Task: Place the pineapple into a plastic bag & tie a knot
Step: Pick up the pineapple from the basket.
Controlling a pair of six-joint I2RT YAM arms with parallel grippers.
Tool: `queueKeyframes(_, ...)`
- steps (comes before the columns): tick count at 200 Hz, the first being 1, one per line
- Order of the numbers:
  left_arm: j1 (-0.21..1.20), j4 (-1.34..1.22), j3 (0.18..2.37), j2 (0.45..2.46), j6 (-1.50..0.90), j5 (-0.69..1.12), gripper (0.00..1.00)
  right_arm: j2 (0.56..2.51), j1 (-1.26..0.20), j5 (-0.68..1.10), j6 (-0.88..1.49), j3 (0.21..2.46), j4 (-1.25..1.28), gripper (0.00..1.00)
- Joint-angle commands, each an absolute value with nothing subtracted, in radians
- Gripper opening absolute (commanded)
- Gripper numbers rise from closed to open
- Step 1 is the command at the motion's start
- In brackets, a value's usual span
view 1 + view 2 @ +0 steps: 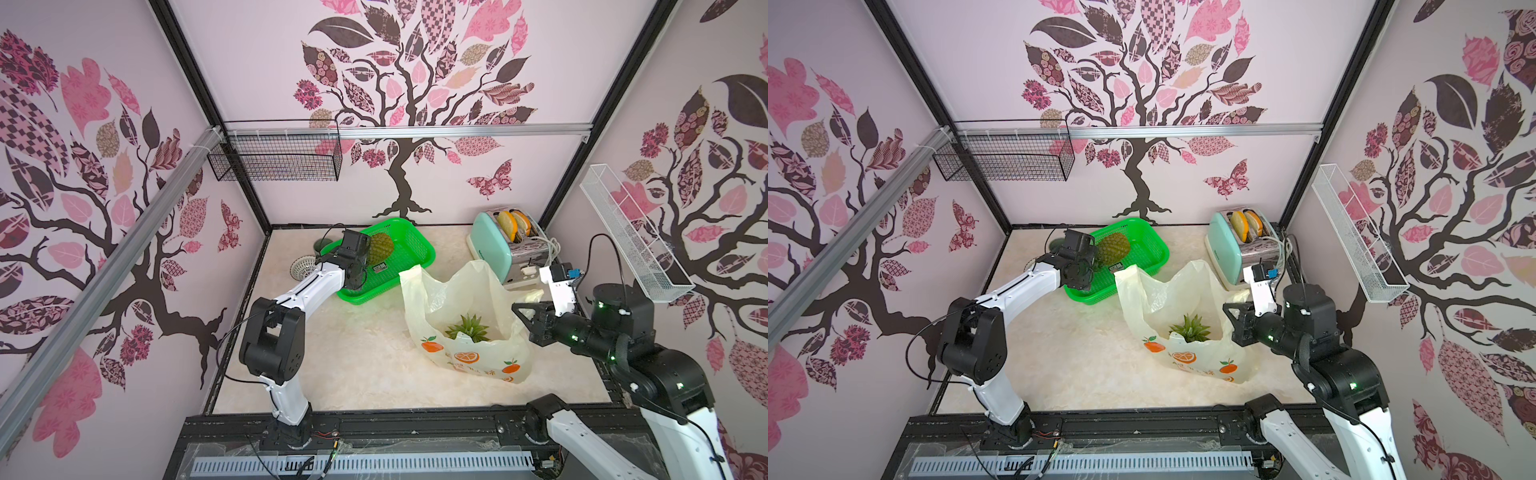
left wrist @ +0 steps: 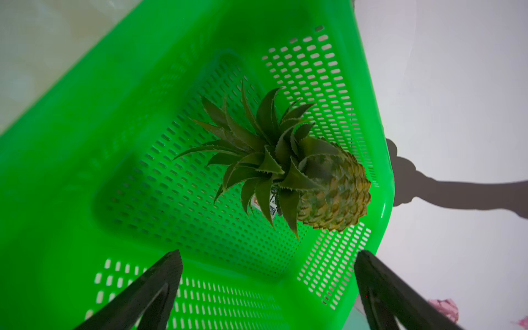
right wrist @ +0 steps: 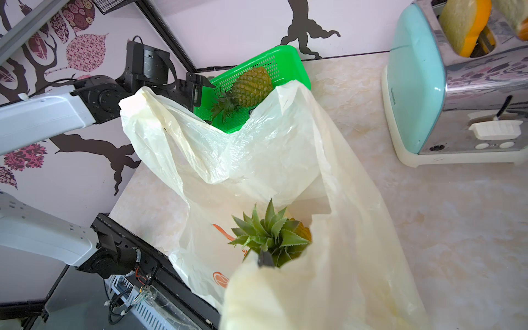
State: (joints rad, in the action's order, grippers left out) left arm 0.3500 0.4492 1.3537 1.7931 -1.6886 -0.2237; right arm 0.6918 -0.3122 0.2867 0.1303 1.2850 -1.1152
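Picking pineapple [image 2: 334, 188], mid-frame in basket [image 2: 85, 143]. L gripper [image 2: 268, 253] wide, empty; R gripper [image 1: 521, 309] pinches plastic bag [image 1: 465, 286]. Nxt: close on fruit.

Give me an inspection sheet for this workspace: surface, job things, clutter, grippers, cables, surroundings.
Surface: pale marble-look tabletop, no spills seen.
Job's things: plastic bag stands open and untied, with a pineapple inside, crown up; second pineapple lies in the green basket.
Clutter: mint toaster holding bread slices; white strainer beside the basket.
Grippers: left gripper open over the basket, apart from the fruit; right gripper shut on the bag's rim.
Cables: black cable loops off the left arm; white cord bundled by the toaster.
Surroundings: tree-decal walls; black wire basket and white wire basket mounted on them.
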Motion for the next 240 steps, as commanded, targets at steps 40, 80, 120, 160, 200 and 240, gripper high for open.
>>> queueKeyframes(40, 0.315, 0.397, 1.410, 1.908, -1.944, -0.235, 0.98, 0.686, -0.317, 0.278, 0.139, 1.282, -1.118, 0.00)
queueKeyframes(80, 0.307, 0.362, 1.428, 1.979, -2.028, -0.230, 0.98, 0.686, -0.317, 0.277, 0.139, 1.284, -1.124, 0.00)
queueKeyframes(120, 0.293, 0.359, 1.462, 2.042, -2.064, -0.258, 0.98, 0.680, -0.317, 0.272, 0.138, 1.285, -1.136, 0.00)
queueKeyframes(160, 0.288, 0.346, 1.459, 2.070, -2.084, -0.303, 0.98, 0.673, -0.317, 0.264, 0.140, 1.282, -1.139, 0.00)
queueKeyframes(200, 0.273, 0.302, 1.489, 2.137, -2.071, -0.282, 0.98, 0.673, -0.317, 0.265, 0.144, 1.282, -1.137, 0.00)
queueKeyframes(240, 0.271, 0.319, 1.523, 2.172, -2.067, -0.307, 0.91, 0.672, -0.318, 0.255, 0.149, 1.282, -1.139, 0.00)
